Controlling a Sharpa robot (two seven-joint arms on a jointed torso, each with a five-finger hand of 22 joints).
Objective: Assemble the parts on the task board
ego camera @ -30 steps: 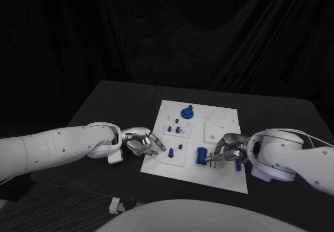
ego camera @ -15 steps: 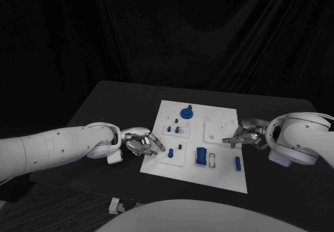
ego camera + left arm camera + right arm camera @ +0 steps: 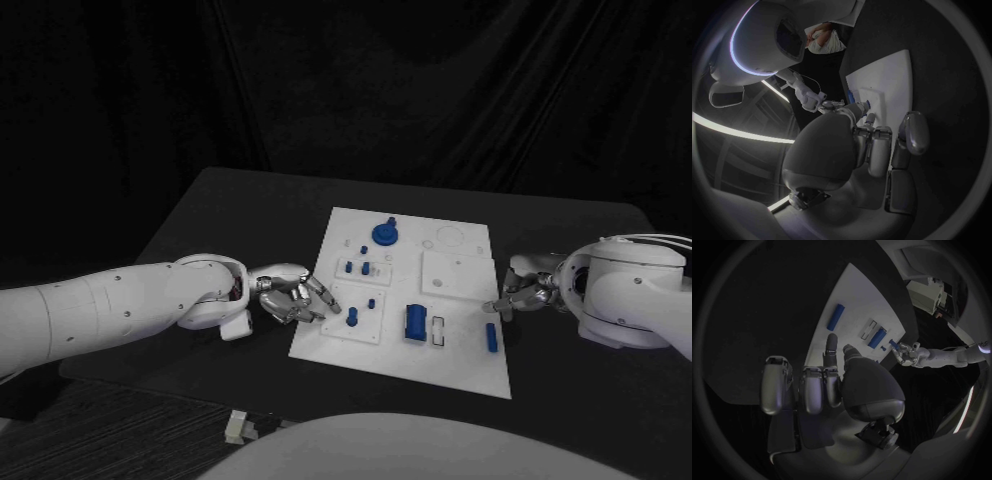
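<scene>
The white task board lies mid-table with several blue parts on it: a round knob at the far end, small pegs, a block beside a slot, and a long bar near the right edge. The bar and the block also appear in the right wrist view. My left hand rests at the board's left edge, fingers apart and holding nothing. My right hand hovers at the board's right edge, just beyond the bar. It holds nothing, one finger stretched toward the board.
The black table surrounds the board, with bare surface beyond its far end and on both sides. A dark curtain hangs behind the table. Both white forearms lie low over the table's near corners.
My right hand has drawn back from over the blue block, moving right to the board's edge; the block stays on the board. My left hand has not moved.
</scene>
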